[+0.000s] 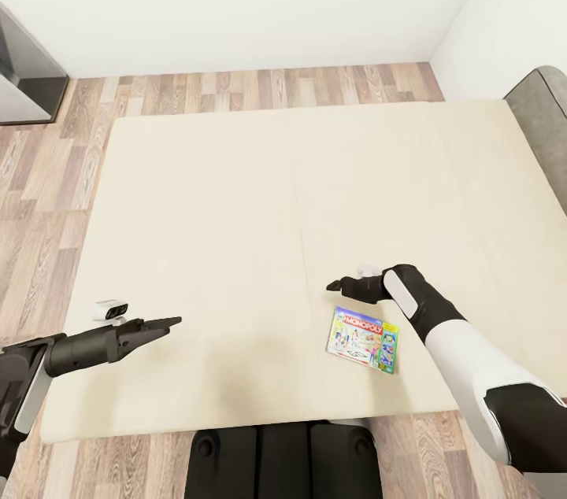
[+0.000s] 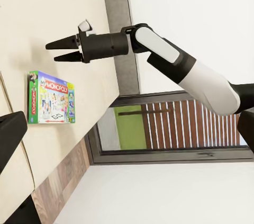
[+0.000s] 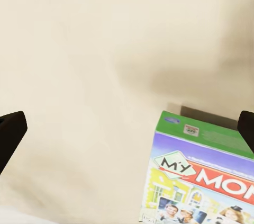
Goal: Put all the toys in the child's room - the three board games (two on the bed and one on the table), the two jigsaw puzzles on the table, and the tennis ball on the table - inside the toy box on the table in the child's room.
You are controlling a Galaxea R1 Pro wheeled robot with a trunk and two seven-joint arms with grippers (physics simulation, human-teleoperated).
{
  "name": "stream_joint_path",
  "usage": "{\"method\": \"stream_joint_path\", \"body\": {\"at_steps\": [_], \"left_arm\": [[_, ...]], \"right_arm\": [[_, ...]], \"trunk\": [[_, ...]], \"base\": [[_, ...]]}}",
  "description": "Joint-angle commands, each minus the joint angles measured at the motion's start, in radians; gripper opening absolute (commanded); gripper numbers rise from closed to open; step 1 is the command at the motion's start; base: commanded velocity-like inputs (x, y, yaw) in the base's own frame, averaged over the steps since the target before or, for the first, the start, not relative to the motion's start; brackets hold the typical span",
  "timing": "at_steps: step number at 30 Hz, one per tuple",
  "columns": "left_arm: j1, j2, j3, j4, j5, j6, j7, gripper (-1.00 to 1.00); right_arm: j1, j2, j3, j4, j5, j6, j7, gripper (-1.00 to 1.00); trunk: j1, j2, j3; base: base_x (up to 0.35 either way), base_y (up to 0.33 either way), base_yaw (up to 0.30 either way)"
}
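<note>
Your right gripper [image 1: 335, 284] hangs open and empty just beyond the board game [image 1: 363, 339], lying flat near the bed's [image 1: 236, 200] front edge. The box looks light, stiff and slick; take it by its edges. Your left gripper [image 1: 172, 322] looks open, holding nothing.

Pretty bright, even light everywhere, soft and flat like a clean render. The bed [image 1: 236, 208] looks almost washed out, no hard glare. Shadows are faint: a blurry smudge past the right gripper's fingertips [image 3: 10, 134], and a soft dark edge behind the game box [image 3: 203, 176]. The window [image 2: 174, 128] looks no brighter than the walls. Fingertips look slightly soft up close.
</note>
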State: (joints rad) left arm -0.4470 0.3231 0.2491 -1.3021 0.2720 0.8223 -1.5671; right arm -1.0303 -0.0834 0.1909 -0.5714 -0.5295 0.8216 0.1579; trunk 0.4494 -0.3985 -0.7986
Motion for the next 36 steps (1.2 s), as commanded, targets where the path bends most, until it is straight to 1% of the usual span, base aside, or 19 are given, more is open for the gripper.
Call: {"method": "stream_joint_path", "body": {"at_steps": [1,13,22,36], "left_arm": [[0.000,0.000,0.000,0.000,0.000,0.011,-0.004,1.00],[0.000,0.001,0.000,0.000,0.000,0.011,-0.004,1.00],[0.000,0.001,-0.001,0.000,0.000,0.011,-0.004,1.00],[0.000,0.001,0.000,0.000,0.000,0.011,-0.004,1.00]], "right_arm": [[-0.001,-0.001,0.004,-0.001,0.008,0.002,0.008,1.00],[-0.001,-0.002,0.004,-0.001,0.008,0.002,0.008,1.00],[-0.001,-0.002,0.004,-0.001,0.008,0.002,0.008,1.00],[-0.001,-0.001,0.004,-0.001,0.008,0.002,0.007,1.00]], "trunk": [[0.001,-0.002,-0.001],[0.001,-0.002,-0.001],[0.001,-0.002,-0.001],[0.001,-0.002,-0.001]], "base": [[0.000,0.000,0.000],[0.000,0.000,0.000],[0.000,0.000,0.104],[0.000,0.000,0.009]]}}
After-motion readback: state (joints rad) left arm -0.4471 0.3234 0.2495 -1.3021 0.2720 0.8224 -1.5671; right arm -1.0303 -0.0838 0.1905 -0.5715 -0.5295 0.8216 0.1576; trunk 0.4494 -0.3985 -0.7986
